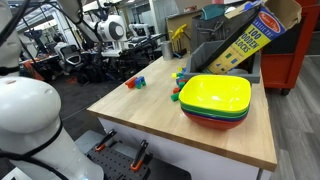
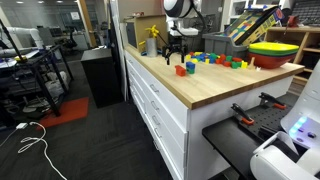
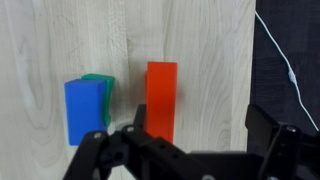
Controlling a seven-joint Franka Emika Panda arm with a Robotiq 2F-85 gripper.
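In the wrist view my gripper (image 3: 200, 128) is open and hovers above the wooden table (image 3: 215, 60), with an upright red block between its fingers. The block (image 3: 161, 98) lies just inside the left finger (image 3: 140, 120). Further left is a blue block (image 3: 85, 112), touching a green block (image 3: 104, 84) that peeks out from behind it. In an exterior view the gripper (image 2: 178, 46) hangs over the red block (image 2: 181, 70) and blue block (image 2: 190, 67) near the middle of the table's left edge. Another exterior view shows these blocks (image 1: 135, 83) small and distant.
The table edge runs close on the right of the wrist view, with dark floor and a white cable (image 3: 290, 70) beyond. Several loose coloured blocks (image 2: 222, 60), stacked yellow, green and red bowls (image 1: 215, 100) and a blocks box (image 1: 245, 40) occupy the other end.
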